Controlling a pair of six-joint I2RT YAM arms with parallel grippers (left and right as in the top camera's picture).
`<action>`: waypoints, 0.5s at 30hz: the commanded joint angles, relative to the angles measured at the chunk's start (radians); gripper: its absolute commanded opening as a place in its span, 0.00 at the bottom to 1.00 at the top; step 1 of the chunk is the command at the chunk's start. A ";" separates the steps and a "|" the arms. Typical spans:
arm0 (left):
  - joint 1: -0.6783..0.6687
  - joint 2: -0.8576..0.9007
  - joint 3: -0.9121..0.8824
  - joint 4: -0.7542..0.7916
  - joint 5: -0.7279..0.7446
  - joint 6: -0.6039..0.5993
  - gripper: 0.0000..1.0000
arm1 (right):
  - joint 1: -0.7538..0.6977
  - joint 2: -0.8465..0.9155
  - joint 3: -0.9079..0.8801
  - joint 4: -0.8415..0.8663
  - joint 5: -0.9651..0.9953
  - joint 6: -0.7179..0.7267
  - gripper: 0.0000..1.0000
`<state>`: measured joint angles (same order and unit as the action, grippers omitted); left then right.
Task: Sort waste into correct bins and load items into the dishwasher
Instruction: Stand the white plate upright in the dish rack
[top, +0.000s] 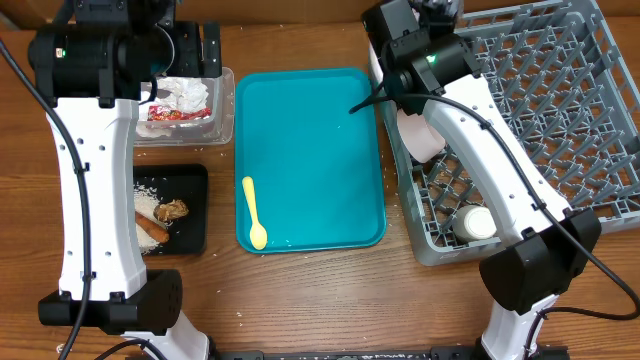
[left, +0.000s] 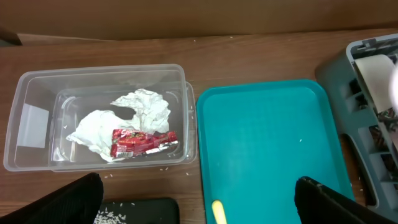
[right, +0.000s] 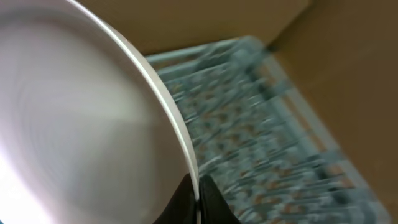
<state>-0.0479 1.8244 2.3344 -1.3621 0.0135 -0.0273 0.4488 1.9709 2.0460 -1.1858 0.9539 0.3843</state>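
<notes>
My right gripper (right: 199, 186) is shut on the rim of the large white plate (right: 74, 112) and holds it over the left end of the grey dish rack (top: 560, 100). A small white cup (top: 478, 222) sits in the rack. My left gripper (left: 198, 183) is open and empty above the table, between the clear tub (left: 25, 149) and the teal tray (left: 267, 143). The tub holds white napkins (left: 146, 109) and a red wrapper (left: 143, 142). The black tray (top: 195, 215) holds rice (top: 150, 195), a brown clump (top: 172, 211) and a brown stick (top: 152, 230). A yellow spoon (top: 253, 212) lies on the teal tray.
The teal tray (top: 310, 150) lies between the two bins on the left and the rack on the right. A few rice grains are scattered on the wooden table (left: 186, 165) by the tub. A brown cardboard wall runs along the back.
</notes>
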 joint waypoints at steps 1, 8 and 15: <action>0.001 0.002 0.000 0.002 -0.006 -0.003 1.00 | 0.002 -0.048 0.036 0.021 0.352 -0.023 0.04; 0.001 0.002 0.000 0.002 -0.006 -0.003 1.00 | -0.040 -0.047 0.035 0.034 0.415 -0.026 0.04; 0.001 0.002 0.000 0.002 -0.006 -0.003 1.00 | -0.118 -0.046 0.008 -0.010 0.257 -0.018 0.04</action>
<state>-0.0475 1.8244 2.3344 -1.3621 0.0135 -0.0273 0.3626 1.9701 2.0468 -1.1957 1.2694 0.3592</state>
